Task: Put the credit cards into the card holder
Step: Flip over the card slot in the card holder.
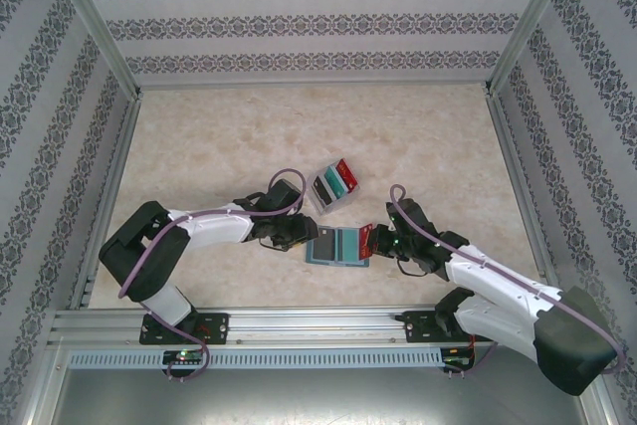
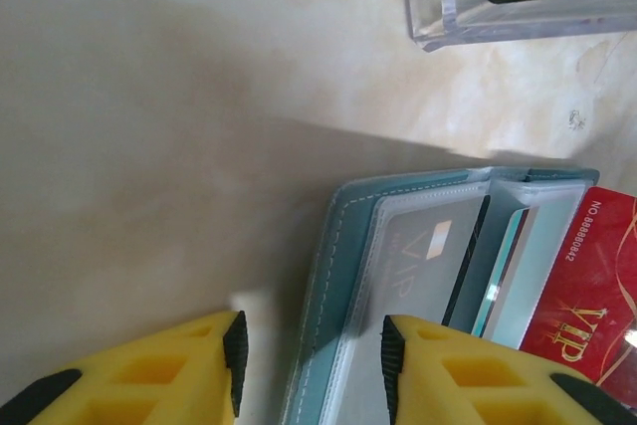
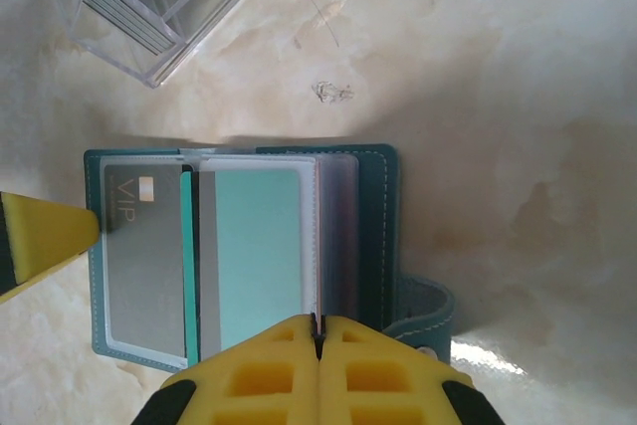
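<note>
Left end effector [image 2: 312,360] half-spread, straddling the cover edge of the open card holder [image 2: 333,246] on the table [image 2: 149,146]. Right end effector [image 3: 318,337] pressed together, apparently pinching the red card [image 2: 587,286]. 2 cards, grey card [image 3: 144,246] and teal card [image 3: 257,236], look sleeved. About 3 more stand in the clear tray [image 3: 129,47].

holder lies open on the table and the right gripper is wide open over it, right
No: the right gripper is shut, jaws pressed together at the edge of the holder, as the right wrist view shows. The holder does lie open on the table.
</note>
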Controlling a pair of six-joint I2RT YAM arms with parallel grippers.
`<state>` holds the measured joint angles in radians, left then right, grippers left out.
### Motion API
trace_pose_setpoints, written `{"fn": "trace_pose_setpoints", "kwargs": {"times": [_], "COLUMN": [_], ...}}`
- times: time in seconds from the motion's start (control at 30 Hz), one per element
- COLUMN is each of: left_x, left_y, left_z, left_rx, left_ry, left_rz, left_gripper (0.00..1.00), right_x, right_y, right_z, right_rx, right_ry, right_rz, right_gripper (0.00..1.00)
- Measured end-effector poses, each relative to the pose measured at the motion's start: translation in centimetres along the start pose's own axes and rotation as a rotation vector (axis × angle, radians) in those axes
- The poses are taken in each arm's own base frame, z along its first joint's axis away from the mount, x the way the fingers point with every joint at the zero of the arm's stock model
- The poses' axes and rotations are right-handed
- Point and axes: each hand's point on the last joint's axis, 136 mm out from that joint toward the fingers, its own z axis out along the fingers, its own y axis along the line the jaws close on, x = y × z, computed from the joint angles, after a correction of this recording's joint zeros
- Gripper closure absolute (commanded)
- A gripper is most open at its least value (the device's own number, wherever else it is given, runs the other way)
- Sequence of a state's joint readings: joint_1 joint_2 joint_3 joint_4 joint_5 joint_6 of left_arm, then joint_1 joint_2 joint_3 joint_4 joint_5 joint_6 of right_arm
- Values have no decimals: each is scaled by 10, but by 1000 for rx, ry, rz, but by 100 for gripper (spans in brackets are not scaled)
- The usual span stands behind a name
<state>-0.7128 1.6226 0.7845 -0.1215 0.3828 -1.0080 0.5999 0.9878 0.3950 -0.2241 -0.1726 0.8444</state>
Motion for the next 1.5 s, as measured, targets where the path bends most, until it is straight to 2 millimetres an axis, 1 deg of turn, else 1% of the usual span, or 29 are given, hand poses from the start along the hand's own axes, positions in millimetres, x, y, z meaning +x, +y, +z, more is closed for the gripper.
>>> {"fn": "trace_pose_setpoints", "kwargs": {"times": [0.1, 0.33, 0.5, 0.6, 0.67, 0.83, 0.93, 1.0, 1.13, 1.23, 1.4, 1.5], "left_x": [1, 2, 3, 4, 5, 5, 7, 10, 12, 13, 11, 11], "left_y": [0, 3, 3, 2, 2, 1, -4, -8, -12, -9, -6, -4], "left_z": [1, 6, 6, 7, 8, 9, 12, 14, 15, 15, 9, 5], "left_rx": [3, -7, -8, -7, -8, -5, 14, 28, 41, 34, 27, 29], "left_ry": [5, 16, 17, 20, 22, 25, 28, 34, 32, 27, -2, -19], "left_rz": [0, -4, -3, 1, 2, 0, 2, 5, -2, -9, -17, -17], "left_gripper": [65, 69, 72, 73, 74, 76, 76, 76, 75, 73, 66, 64], "right_x": [0, -3, -7, -11, -12, -11, -7, -6, -6, -6, -1, 3], "right_y": [3, 10, 16, 26, 31, 45, 56, 60, 60, 58, 37, 34], "right_z": [2, 0, -9, -17, -19, -9, -1, 5, 11, 10, 15, 17], "right_rx": [-12, -49, -82, -125, -145, -163, -186, -195, -194, -202, -180, -192], "right_ry": [6, 1, -27, -53, -49, -4, 22, 35, 39, 23, 21, 28], "right_rz": [15, 32, 32, 24, 20, 5, -12, -12, 5, 21, 71, 79], "right_gripper": [98, 98, 98, 98, 97, 98, 99, 99, 99, 100, 100, 100]}}
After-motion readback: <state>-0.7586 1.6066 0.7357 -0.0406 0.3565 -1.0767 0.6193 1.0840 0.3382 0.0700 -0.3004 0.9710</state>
